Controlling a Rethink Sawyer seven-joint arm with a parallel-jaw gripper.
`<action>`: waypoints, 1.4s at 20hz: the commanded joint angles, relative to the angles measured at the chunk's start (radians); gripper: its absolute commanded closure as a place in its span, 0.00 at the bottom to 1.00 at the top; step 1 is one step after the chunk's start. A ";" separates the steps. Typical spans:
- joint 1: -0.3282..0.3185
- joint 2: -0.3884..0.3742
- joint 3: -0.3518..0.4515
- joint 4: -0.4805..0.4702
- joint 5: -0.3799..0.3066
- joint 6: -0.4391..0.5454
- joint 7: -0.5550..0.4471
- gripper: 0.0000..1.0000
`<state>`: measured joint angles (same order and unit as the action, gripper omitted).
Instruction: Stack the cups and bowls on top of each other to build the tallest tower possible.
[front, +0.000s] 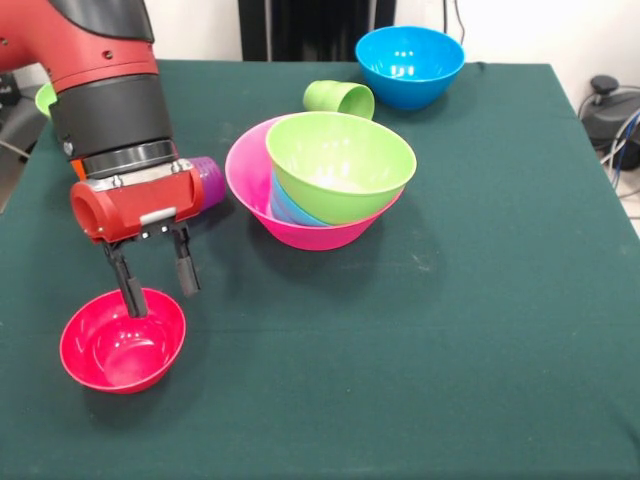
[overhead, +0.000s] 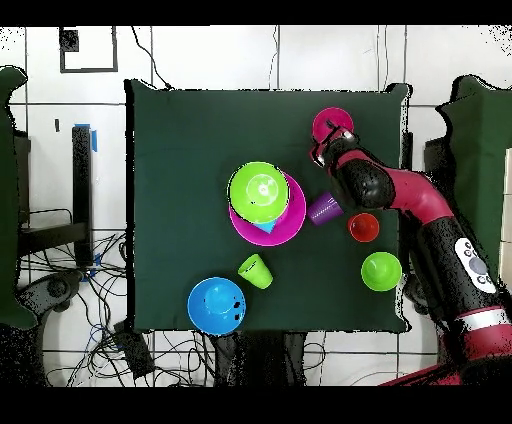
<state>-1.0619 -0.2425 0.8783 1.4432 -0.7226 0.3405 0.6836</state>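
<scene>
In the front view we see the gripper (front: 155, 285) hanging over the small red bowl (front: 122, 340) at the near left of the table (front: 480, 300), its two fingers spread apart and holding nothing, one fingertip (front: 133, 303) dipping just inside the bowl's rim. The arm hides most of the purple cup (front: 208, 182) lying on its side behind the wrist. The overhead view shows that cup (overhead: 323, 209) whole, just beside the tower, and also an orange cup (overhead: 363, 227) and a small green bowl (overhead: 381, 271) that the front view barely shows. The tower (front: 320, 180) stands mid-table: a glossy pink bowl (front: 250, 190) holding a light blue piece (front: 285, 205) and a tilted green bowl (front: 340, 165). A light green cup (front: 340, 98) lies on its side beyond it, and a blue bowl (front: 410, 65) sits upright at the far edge.
</scene>
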 joint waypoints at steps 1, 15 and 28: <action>0.050 0.015 -0.085 0.043 -0.025 0.016 0.089 0.00; 0.066 0.058 -0.113 0.031 -0.028 -0.004 0.099 0.00; 0.033 0.123 -0.091 0.009 -0.013 0.019 0.051 0.00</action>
<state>-1.0461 -0.2021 0.8492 1.4484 -0.7212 0.3405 0.6836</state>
